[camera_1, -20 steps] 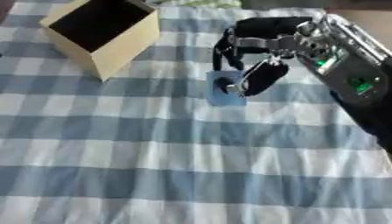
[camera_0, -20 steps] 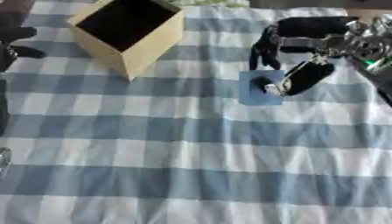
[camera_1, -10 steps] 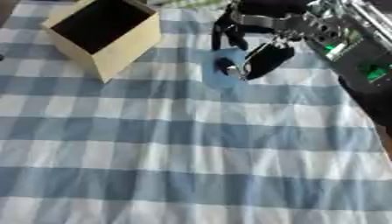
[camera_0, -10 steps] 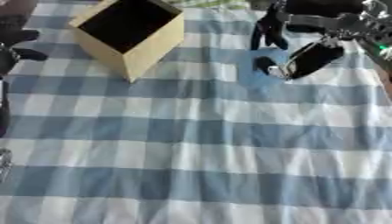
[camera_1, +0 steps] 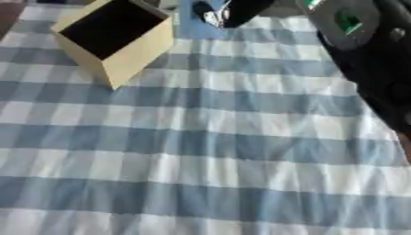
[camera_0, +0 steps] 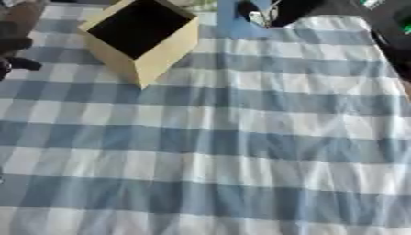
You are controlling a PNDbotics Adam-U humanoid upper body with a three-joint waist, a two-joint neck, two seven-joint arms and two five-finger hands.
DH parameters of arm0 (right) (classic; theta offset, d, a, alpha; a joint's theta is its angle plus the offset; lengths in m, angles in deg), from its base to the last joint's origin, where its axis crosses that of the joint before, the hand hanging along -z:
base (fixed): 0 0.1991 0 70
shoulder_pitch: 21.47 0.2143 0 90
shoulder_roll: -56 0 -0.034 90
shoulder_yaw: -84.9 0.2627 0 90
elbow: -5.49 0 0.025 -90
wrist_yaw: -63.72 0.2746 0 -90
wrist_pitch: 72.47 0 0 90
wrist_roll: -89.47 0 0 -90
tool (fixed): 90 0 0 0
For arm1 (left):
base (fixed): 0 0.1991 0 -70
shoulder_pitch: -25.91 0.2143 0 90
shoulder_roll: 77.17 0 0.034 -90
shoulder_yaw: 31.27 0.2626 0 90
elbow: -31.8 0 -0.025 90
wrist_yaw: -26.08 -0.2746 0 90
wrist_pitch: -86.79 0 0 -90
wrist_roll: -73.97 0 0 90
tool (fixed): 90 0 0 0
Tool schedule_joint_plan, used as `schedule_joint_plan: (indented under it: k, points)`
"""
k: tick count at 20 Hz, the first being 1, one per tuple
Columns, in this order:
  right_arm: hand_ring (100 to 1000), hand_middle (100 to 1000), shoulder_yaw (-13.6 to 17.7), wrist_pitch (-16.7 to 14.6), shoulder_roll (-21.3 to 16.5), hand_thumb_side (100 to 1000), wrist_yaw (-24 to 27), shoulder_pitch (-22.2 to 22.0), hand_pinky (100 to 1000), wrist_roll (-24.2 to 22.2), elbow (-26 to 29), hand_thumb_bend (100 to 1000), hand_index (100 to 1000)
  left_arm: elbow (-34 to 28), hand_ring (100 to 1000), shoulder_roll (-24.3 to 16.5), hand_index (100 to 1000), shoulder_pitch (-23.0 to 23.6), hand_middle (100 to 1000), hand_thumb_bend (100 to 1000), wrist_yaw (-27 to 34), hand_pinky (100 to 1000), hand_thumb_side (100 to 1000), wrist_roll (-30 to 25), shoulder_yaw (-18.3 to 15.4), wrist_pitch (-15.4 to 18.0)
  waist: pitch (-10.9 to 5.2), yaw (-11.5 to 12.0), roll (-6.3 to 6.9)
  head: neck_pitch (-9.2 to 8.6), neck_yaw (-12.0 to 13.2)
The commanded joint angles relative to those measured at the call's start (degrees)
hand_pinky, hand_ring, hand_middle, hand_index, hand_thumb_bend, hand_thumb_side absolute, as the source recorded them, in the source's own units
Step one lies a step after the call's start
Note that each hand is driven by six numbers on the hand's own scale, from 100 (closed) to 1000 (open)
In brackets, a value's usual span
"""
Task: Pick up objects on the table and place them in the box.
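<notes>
Right hand at top edge, fingers pinching blue flat object, raised beside open tan box; left hand fingers unclear.

Beside the box, the right hand is showing black, its forearm wearing a grey panel with seemingly green markings.

One open cream-coloured cardboard box with a dark inside. One flat pale-blue square object at the far edge. One blue-and-white checked tablecloth; two black robot hands, right hand and left hand.
</notes>
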Motion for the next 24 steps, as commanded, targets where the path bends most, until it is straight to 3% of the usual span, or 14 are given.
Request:
schedule_joint_plan:
  k: [1, 7, 12, 24]
  points:
    - [604, 257, 3.4, -1.4, 3.1, 239, -3.4, 3.3, 604, 2.6, -6.8, 100, 382, -0.8, 769, -0.5, 833, -1.0, 781, 100, 0.5, 628, 793, -0.6, 0.2, 0.1, -0.88, 1.0, -0.01, -1.37, -1.6]
    - [602, 251, 8.6, -3.4, 9.8, 245, -9.8, 7.2, 597, 7.9, -16.8, 100, 379, -0.8, 769, -0.4, 832, -2.0, 782, 100, 1.1, 628, 792, -0.8, 0.3, 0.2, -0.54, 5.6, -1.72, -2.66, -5.3]
    - [600, 246, 12.6, -3.4, 14.0, 250, -15.5, 9.3, 591, 12.7, -21.7, 100, 377, -0.8, 768, -0.1, 831, -2.8, 782, 100, 1.3, 627, 800, -1.3, 0.7, 0.2, 0.22, 9.0, -2.94, -3.83, -8.1]
    - [598, 239, 21.3, 0.6, 19.3, 222, -30.7, 11.0, 580, 26.7, -27.6, 100, 372, -0.8, 766, 0.4, 831, -4.7, 782, 100, 1.1, 624, 829, -2.4, 1.4, 0.3, 3.69, 13.9, -5.24, -7.72, -11.1]
